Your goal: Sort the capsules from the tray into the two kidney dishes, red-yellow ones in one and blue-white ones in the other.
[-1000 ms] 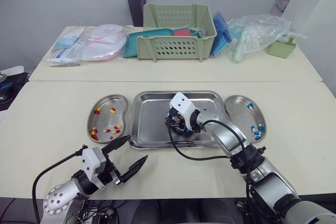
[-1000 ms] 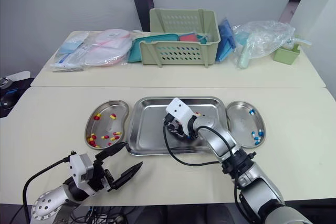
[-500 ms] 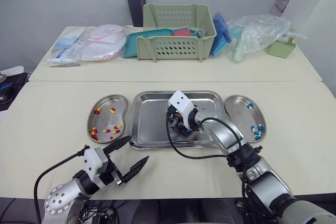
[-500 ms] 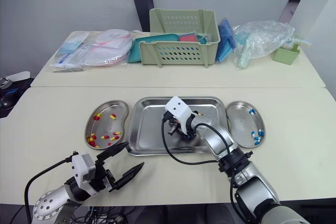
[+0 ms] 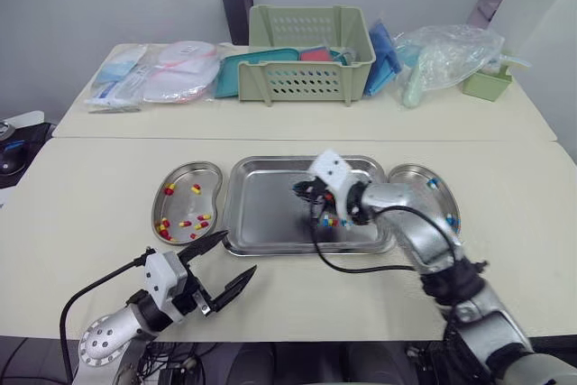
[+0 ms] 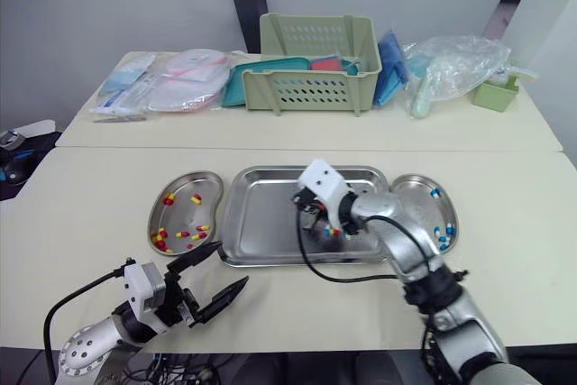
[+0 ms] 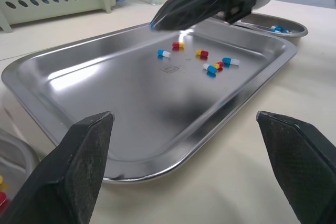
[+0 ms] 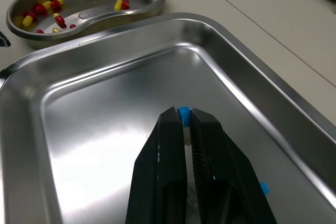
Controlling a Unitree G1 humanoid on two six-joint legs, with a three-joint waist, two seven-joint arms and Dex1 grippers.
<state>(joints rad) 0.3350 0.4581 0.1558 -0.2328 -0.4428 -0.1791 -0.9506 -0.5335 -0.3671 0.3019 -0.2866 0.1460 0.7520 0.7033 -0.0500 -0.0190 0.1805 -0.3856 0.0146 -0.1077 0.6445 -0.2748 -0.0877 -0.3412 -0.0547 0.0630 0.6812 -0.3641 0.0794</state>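
Note:
The steel tray [image 5: 238, 223] lies mid-table with a few capsules [image 7: 212, 67] of both colours left near its right side. My right gripper [image 8: 184, 116] hovers just over the tray floor, shut on a blue-white capsule [image 8: 184, 112] whose blue end shows between the tips. The left kidney dish [image 5: 159, 212] holds several red-yellow capsules [image 5: 185, 223]. The right kidney dish [image 5: 407, 178] holds blue-white capsules [image 6: 442, 234]. My left gripper [image 5: 236, 254] stands open and empty above the table in front of the tray's near left corner.
A green basket [image 5: 306, 65] with packets, a teal tray, bagged supplies [image 5: 158, 74] and a plastic bag [image 5: 446, 56] line the far table. A small green cup [image 5: 485, 83] stands at the far right. A black cable loops from my right wrist over the tray's front rim.
My right gripper has closed on a blue-white capsule in the tray and its arm has swung a little to the right. The left gripper has stayed open in place.

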